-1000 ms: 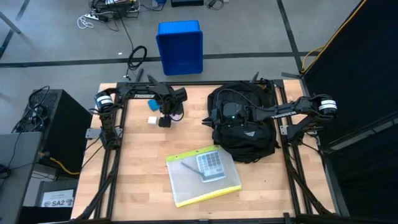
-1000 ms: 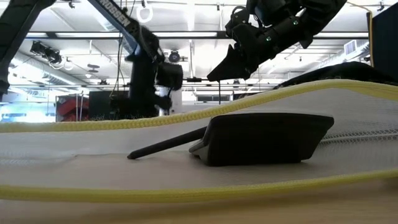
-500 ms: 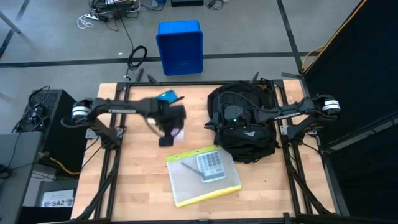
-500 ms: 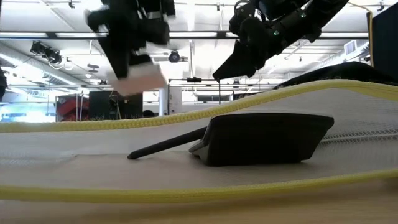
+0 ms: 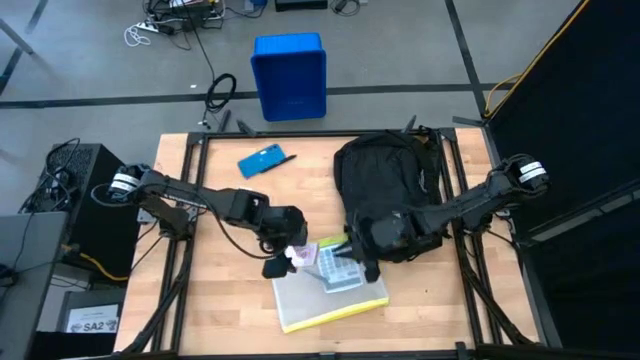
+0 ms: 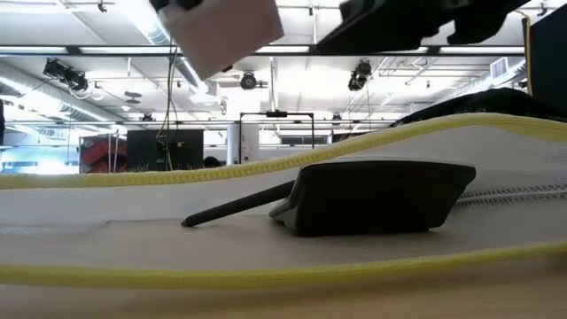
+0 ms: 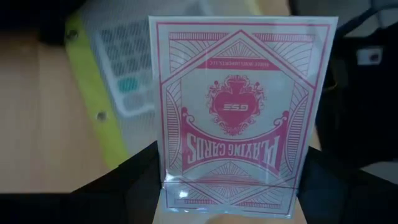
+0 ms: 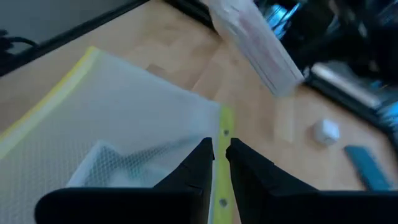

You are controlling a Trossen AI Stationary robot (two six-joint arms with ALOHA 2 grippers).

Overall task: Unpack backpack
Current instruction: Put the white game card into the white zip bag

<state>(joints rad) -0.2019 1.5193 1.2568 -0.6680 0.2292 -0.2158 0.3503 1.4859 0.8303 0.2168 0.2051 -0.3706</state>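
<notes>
we see the backpack [image 5: 385, 185] lying on the table's right half; our right gripper [image 5: 352, 262], fingers nearly closed on nothing, hovers over the yellow-edged mesh pouch [image 5: 325, 300]; our left gripper [image 5: 292, 258] clamps a box of playing cards [image 7: 239, 115] just beside it

A light wooden table top [image 5: 215, 290] with a black metal frame around its edges carries everything here. A large black fabric backpack [image 5: 385, 185] lies on its right half, reaching toward the far edge. Near the middle of the front half rests a translucent mesh zip pouch with yellow trim [image 5: 325, 300], a grey calculator [image 5: 338, 268] and a dark pen visible through it. Toward the far edge, left of the backpack, lies a flat blue rectangular item [image 5: 260, 160] with a thin dark pen [image 5: 286, 158] just beside it.
</notes>
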